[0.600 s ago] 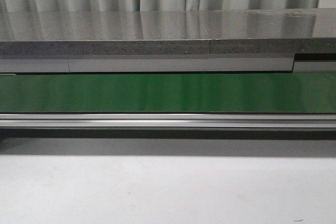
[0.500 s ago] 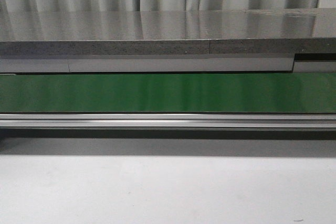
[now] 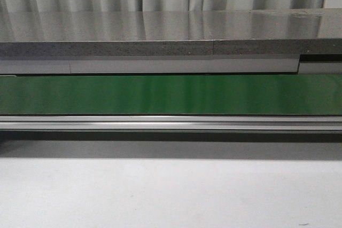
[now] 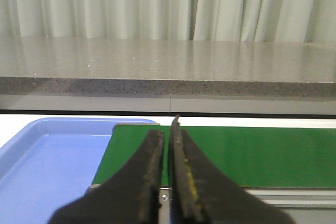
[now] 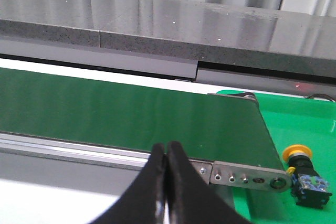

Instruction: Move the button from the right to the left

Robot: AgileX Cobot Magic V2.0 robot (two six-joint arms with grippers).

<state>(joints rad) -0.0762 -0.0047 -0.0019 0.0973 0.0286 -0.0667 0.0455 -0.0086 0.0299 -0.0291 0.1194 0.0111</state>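
Both grippers, left [image 4: 169,153] and right [image 5: 166,169], are pinched closed and empty, so reaching without opening could knock the button [image 5: 306,177] across the green tray [image 5: 315,124].

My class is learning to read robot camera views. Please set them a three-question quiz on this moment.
1. True or false: the button lies on the green conveyor belt.
2. What colour is the tray in the left wrist view? A) red B) blue C) white
3. Fill in: both the left claw and the right claw are ____.

Key:
1. False. It rests on a green surface past the belt's end.
2. B
3. shut, holding nothing.
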